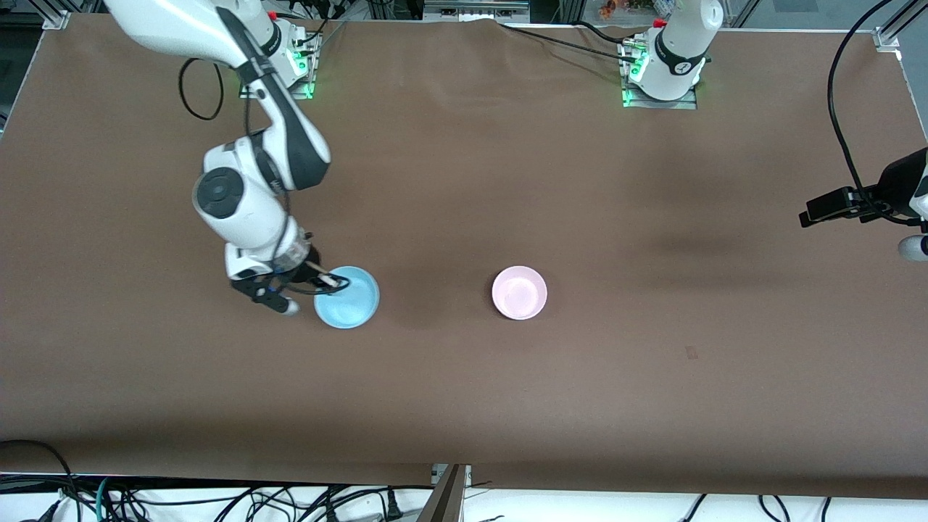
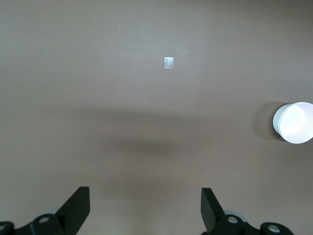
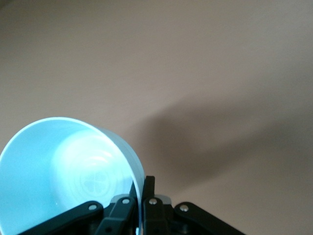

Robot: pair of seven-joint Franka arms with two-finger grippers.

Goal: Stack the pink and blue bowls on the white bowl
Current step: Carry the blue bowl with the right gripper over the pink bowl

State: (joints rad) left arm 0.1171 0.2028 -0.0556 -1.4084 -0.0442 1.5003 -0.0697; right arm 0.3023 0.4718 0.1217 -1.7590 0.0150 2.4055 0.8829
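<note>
The light blue bowl (image 1: 348, 299) is toward the right arm's end of the table. My right gripper (image 1: 328, 281) is shut on its rim, one finger inside the wall and one outside, as the right wrist view shows (image 3: 142, 188) with the blue bowl (image 3: 63, 171) beside it. The bowl is lifted off the table. The pale pink bowl (image 1: 519, 292) stands near the table's middle. In the left wrist view (image 2: 293, 122) its outer wall looks whitish. No separate white bowl shows. My left gripper (image 1: 915, 246) waits open and empty over the left arm's end of the table (image 2: 144, 196).
The brown cloth (image 1: 464, 181) covers the whole table. A small tape mark (image 1: 691, 352) lies nearer the front camera than the pink bowl and also shows in the left wrist view (image 2: 169, 62). Cables hang along the front edge.
</note>
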